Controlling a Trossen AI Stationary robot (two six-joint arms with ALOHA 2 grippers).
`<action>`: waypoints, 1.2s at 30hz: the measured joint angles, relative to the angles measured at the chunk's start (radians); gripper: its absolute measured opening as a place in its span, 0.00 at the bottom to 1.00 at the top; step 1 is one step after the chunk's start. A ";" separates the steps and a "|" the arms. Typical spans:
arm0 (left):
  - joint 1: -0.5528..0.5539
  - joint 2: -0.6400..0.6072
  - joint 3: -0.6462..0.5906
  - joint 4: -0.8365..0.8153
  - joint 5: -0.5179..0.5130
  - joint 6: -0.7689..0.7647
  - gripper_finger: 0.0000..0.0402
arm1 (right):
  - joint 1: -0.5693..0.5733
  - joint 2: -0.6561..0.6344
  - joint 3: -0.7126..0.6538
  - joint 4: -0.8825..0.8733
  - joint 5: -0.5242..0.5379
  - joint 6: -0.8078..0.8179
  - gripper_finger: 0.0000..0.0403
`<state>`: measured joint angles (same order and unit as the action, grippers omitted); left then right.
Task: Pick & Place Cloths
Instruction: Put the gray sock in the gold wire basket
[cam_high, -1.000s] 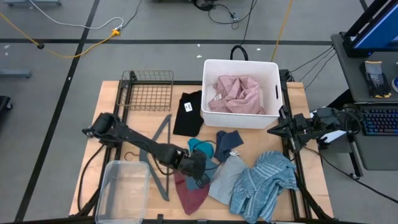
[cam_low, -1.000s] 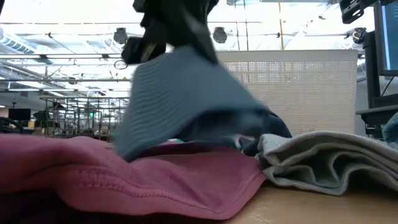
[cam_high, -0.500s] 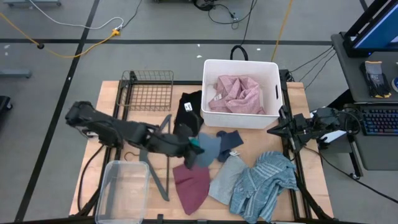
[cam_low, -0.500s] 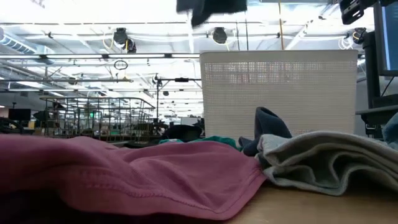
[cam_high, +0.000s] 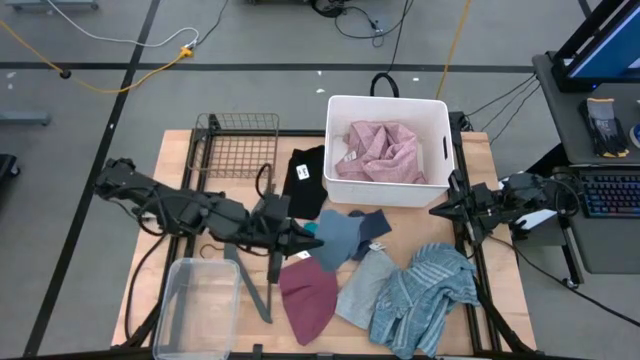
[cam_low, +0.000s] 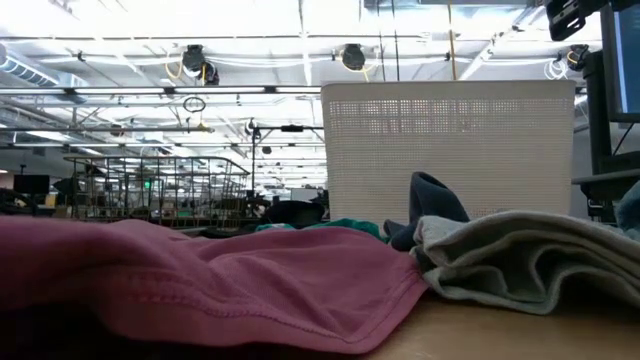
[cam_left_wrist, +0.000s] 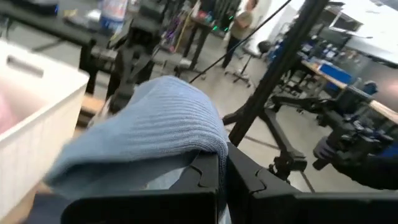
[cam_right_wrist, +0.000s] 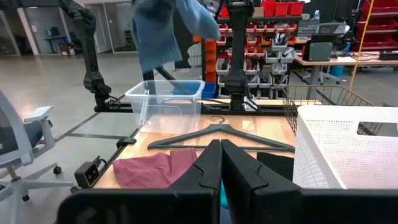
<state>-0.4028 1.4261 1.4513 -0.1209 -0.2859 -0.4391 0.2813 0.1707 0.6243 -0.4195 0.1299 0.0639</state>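
My left gripper (cam_high: 302, 240) hovers over the table's middle, shut on a steel-blue ribbed cloth (cam_high: 338, 238), which the right wrist view shows hanging in the air (cam_right_wrist: 166, 28). Below and around it lie a teal scrap (cam_high: 313, 228), a dark blue piece (cam_high: 370, 224), a maroon cloth (cam_high: 306, 300), a pale grey cloth (cam_high: 364, 286) and a blue striped garment (cam_high: 425, 290). A black cloth (cam_high: 303, 180) lies beside the white basket (cam_high: 336, 105), and a pink cloth (cam_high: 380, 150) rests inside it. My right gripper (cam_high: 436, 211) waits, shut, at the table's right edge. My left gripper pinches the steel-blue cloth between its two fingers at a bunched fold (cam_left_wrist: 208, 149) that bulges over the fingertips. The fingers come roughly level from the table's left. The cloth is lifted clear and hangs slack past the gripper.
A wire basket (cam_high: 238, 145) stands at the far left, a clear plastic bin (cam_high: 195, 305) at the near left. A grey hanger (cam_high: 262, 265) lies under the left arm. Beyond the table's far side is a workshop, with a person far off in the left wrist view.
My left gripper, shut on the steel-blue cloth throughout, rose from the pile by the maroon cloth and drew slightly toward the far edge. The cloth came up with it, leaving the low view, and now hangs clear. The other cloths stayed where they were.
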 joint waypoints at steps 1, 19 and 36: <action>-0.003 0.000 0.000 0.021 0.007 0.023 0.00 | 0.000 0.000 0.000 -0.002 0.000 0.000 0.00; 0.005 0.000 0.000 0.080 -0.072 0.024 0.00 | 0.000 0.000 0.000 -0.019 0.000 0.001 0.00; 0.139 -0.040 -0.001 -0.289 -0.457 -0.354 0.00 | 0.000 0.000 0.000 -0.019 0.000 0.003 0.00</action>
<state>-0.2636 1.3857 1.4507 -0.4104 -0.7427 -0.7931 0.2810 0.1707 0.6247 -0.4389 0.1301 0.0666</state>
